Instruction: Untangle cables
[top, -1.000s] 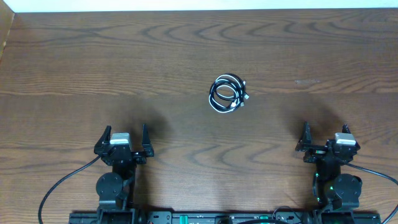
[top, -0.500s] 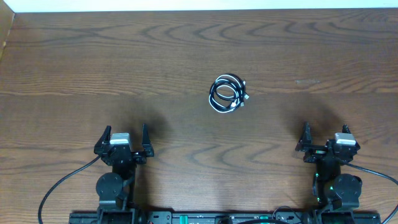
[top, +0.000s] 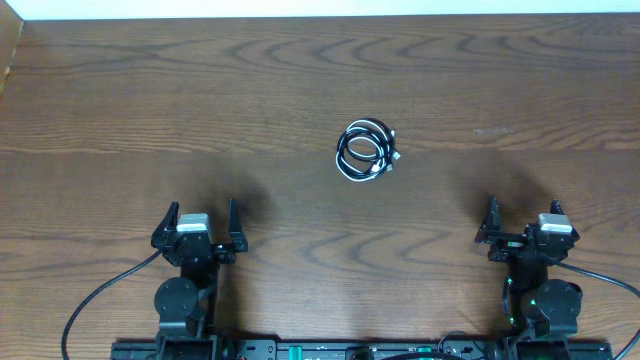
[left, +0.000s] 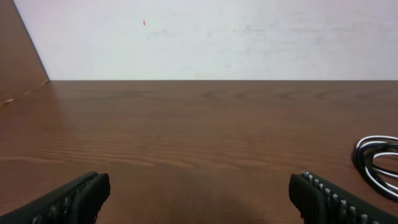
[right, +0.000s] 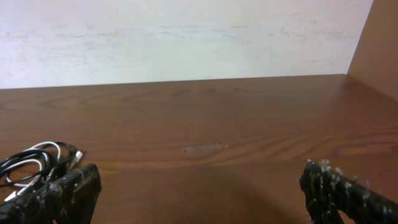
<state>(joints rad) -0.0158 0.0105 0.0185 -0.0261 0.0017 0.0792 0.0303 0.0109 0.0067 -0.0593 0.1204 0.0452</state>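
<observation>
The left gripper (top: 202, 208) sits at the near left of the table (top: 200, 100) with its jaws spread wide and nothing between them. In its own wrist view, the two dark ribbed fingers (left: 69, 200) stand far apart at the lower corners, with bare brown wood between them. The right gripper (top: 522, 212) sits at the near right. It too is released, with its jaws wide apart and nothing in them, and only wood grain shows between its fingers (right: 57, 194).

The cables (top: 366, 151) lie farther out on the table, roughly midway between the two arms and well apart from both. They are a small coiled bundle of black and white cords, looped over one another, with a small plug end showing at the right side. From the left wrist they show at the right edge, cut off by the frame. From the right wrist they lie at the left, just beyond the left finger.

A pale wall (left: 217, 37) rises beyond the far edge of the table.
</observation>
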